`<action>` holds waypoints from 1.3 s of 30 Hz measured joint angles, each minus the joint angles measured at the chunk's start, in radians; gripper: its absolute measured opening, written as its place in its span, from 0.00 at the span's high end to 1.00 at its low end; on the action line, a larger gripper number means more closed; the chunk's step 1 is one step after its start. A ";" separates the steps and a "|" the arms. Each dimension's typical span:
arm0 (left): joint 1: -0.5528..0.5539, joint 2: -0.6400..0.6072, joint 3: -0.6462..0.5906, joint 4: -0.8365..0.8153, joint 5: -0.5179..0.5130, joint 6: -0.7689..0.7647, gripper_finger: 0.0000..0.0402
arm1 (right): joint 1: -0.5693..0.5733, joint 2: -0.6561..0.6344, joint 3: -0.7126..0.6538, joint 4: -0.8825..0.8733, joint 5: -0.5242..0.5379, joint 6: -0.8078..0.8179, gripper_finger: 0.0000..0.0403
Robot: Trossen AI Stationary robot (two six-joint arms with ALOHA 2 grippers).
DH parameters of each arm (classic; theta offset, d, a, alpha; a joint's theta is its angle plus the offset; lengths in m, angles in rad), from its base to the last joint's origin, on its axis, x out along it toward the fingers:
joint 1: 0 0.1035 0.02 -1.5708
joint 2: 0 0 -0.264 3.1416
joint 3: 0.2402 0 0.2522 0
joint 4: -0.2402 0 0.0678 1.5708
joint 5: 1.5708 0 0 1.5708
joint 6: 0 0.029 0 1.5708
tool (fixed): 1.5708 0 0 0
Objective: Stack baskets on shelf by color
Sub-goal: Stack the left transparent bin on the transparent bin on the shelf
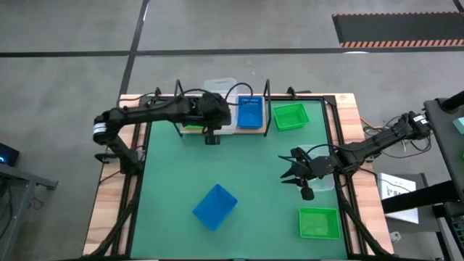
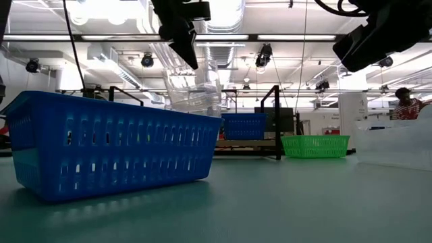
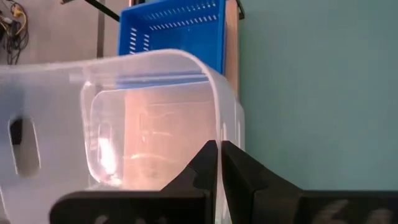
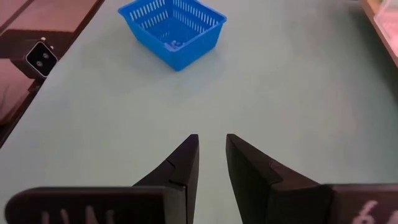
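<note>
My left gripper is over the wooden shelf at the table's far edge, shut on a clear basket, which also shows in the low view. A blue basket sits on the shelf beside it, and a bit of green basket shows under the left arm. My right gripper is open over the mat's right part and holds nothing. A clear basket lies under its arm. Loose on the mat are a blue basket and two green baskets. My left gripper pinches the clear basket's near side wall at its rim, one finger inside and one outside. The fingers come from above, pointing down. In the low view the basket hangs below the fingers, raised above the shelf board.
Black wire uprights stand at the shelf's ends. Bare green mat stretches between both arms. The loose blue basket lies ahead of my right gripper, with a small camera at the mat's edge. Papers lie off the table's right side.
</note>
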 joint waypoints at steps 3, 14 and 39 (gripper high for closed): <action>0.005 0.011 0.000 0.000 0.000 0.000 1.00 | 0.000 0.000 0.000 0.000 0.000 0.009 0.82; 0.012 0.034 0.000 0.000 0.000 0.004 1.00 | 0.000 0.000 0.000 0.000 0.000 0.009 0.82; -0.057 -0.112 -0.007 -0.015 -0.013 -0.072 0.76 | 0.000 0.001 -0.001 0.061 0.058 0.093 0.82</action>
